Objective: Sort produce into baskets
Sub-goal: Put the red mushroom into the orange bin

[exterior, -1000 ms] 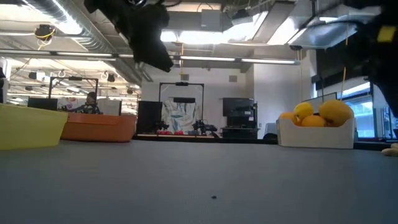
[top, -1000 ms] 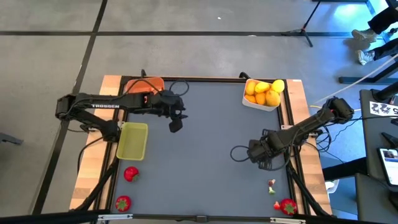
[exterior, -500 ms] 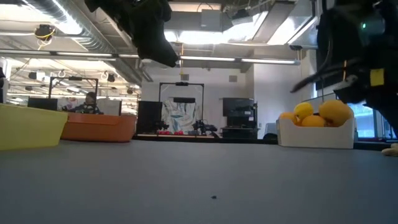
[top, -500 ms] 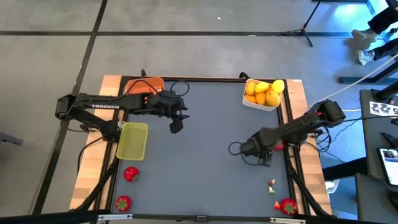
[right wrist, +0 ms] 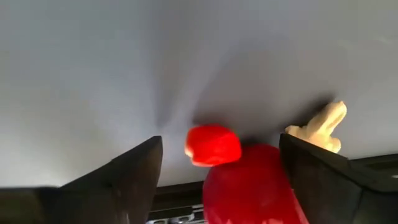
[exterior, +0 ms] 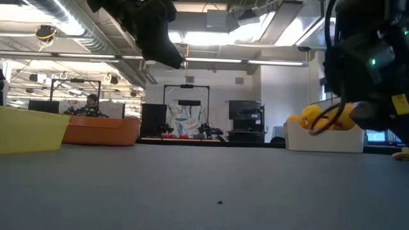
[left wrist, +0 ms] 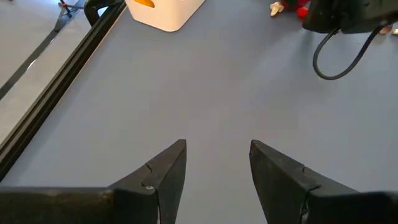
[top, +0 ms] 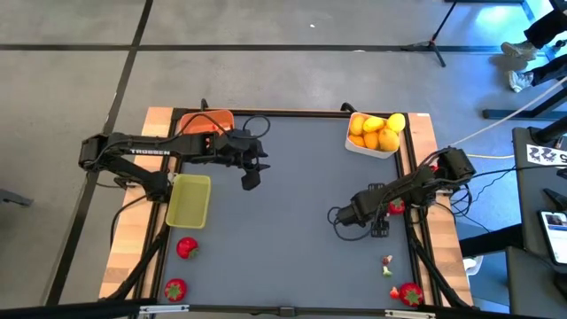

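While its two dark fingers stand spread wide with nothing between them, the right gripper (top: 380,225) hangs low over the right side of the grey table (top: 292,239). It appears to be turned back toward the right-hand rail. Straight ahead of it, in the right wrist view, lie a small red chunk (right wrist: 213,145), a large red strawberry-like toy (right wrist: 254,182) just behind that, and a pale cream bit (right wrist: 318,126) off to one side. All three sit close against the dark table edge. From above, only the strawberry shows, just right of the gripper and slightly farther. I cannot tell which way its long axis runs.

The approach therefore looks short and rightward, and the small chunk would be met first. Farther out, the white rectangular basket of yellow and orange citrus (top: 372,142) sits at the far right. The translucent yellow-green basket (top: 189,200) and the orange basket (top: 209,119) sit close together on the left. Also on the left, the left gripper (left wrist: 217,149) waits, fingers parted and empty. The right arm is plainly the nearer.
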{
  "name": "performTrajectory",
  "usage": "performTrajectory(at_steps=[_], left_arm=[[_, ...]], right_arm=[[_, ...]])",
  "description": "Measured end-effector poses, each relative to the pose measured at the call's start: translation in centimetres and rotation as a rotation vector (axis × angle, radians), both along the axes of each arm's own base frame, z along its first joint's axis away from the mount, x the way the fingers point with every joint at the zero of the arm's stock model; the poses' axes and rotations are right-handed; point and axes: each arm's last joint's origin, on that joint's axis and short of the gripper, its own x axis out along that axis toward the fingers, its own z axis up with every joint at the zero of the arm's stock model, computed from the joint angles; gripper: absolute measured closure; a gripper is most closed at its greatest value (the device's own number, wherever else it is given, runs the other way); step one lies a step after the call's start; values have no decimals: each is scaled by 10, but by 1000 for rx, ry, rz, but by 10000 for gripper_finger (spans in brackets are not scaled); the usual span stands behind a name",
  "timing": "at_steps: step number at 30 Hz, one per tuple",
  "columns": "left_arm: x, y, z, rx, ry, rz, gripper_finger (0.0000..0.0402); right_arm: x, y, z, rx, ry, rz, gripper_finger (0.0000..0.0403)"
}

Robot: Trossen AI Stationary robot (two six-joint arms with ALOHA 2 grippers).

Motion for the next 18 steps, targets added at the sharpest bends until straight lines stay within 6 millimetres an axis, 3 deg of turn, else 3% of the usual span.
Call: performTrajectory(at_steps=[4,10,15,18], left_arm=[[0,0,0,0,1,0,229],[0,0,0,0,2,-1,229],[-1,0,-1,-1,10,-1,229],[0,-1,-4,1,-1,-5,229]], right_arm=[[1,0,-10,-16,53,42,123],[2,0,-12,-11,68,60,237],[9,2,-8,-24,24,76,333],[17,3,1,-35,-54,95,363]])
